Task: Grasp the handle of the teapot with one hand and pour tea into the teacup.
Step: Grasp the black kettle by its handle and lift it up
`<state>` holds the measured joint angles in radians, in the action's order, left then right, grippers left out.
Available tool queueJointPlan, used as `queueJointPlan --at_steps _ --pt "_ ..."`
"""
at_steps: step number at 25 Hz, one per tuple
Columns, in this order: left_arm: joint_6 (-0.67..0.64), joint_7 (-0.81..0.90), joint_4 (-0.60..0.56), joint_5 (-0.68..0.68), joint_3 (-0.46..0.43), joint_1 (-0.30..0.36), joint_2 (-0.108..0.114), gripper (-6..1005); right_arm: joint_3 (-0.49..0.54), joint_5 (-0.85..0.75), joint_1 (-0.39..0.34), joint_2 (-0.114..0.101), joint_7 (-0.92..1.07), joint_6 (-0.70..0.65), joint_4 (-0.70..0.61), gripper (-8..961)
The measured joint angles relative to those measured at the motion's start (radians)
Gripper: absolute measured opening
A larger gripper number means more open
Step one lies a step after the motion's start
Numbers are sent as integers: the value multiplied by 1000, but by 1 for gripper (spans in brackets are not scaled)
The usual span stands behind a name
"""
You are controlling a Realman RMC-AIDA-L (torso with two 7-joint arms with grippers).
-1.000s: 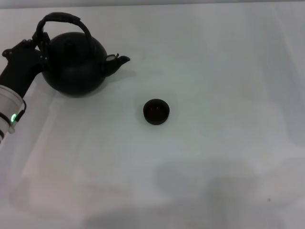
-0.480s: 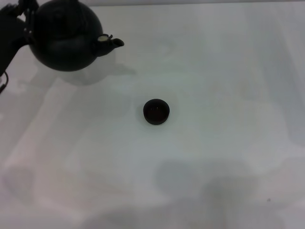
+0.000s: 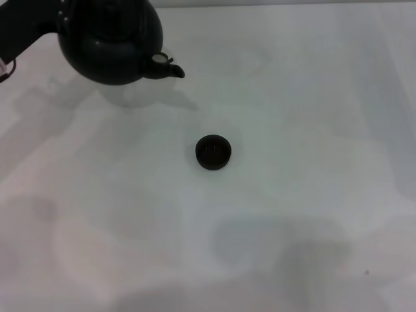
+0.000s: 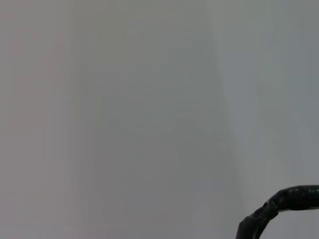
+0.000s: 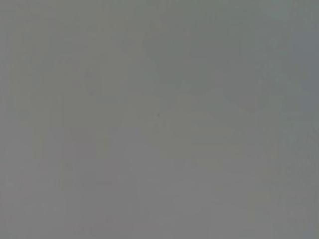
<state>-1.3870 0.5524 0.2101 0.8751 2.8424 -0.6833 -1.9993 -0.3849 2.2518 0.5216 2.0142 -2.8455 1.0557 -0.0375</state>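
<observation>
- One round matte-black teapot [image 3: 110,42] hangs clear of the white table [image 3: 292,195] at far left, higher and nearer the centre than half a second ago.
- Short curved spout [image 3: 170,67] now tips slightly down toward the small dark round teacup [image 3: 213,152]; well apart.
- Teacup unmoved.
- Left gripper [image 3: 23,32] nearly closed, holding the pot by its handle.
- Dark arched handle [image 4: 279,209] in wrist view.
</observation>
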Motion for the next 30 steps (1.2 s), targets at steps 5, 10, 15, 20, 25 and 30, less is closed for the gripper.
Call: queueJointPlan --at_steps 5,10,15,20,25,30 --pt "3 12 45 -85 0 -45 4 119 -1 0 1 1 0 -2 5 825" --pt "34 10 53 -159 1 -76 8 119 -3 -1 4 5 1 -1 12 825" --pt "95 8 53 -227 2 -119 -6 118 -7 -2 -3 4 8 2 21 825" --pt "105 5 52 -252 2 -144 -21 119 -16 -3 -7 4 9 2 23 825" --pt "121 -12 54 -312 2 -171 -29 119 -16 -3 -8 5 9 3 22 825" --pt "138 -31 54 -344 2 -192 -32 118 -17 -3 -9 3 9 4 18 825"
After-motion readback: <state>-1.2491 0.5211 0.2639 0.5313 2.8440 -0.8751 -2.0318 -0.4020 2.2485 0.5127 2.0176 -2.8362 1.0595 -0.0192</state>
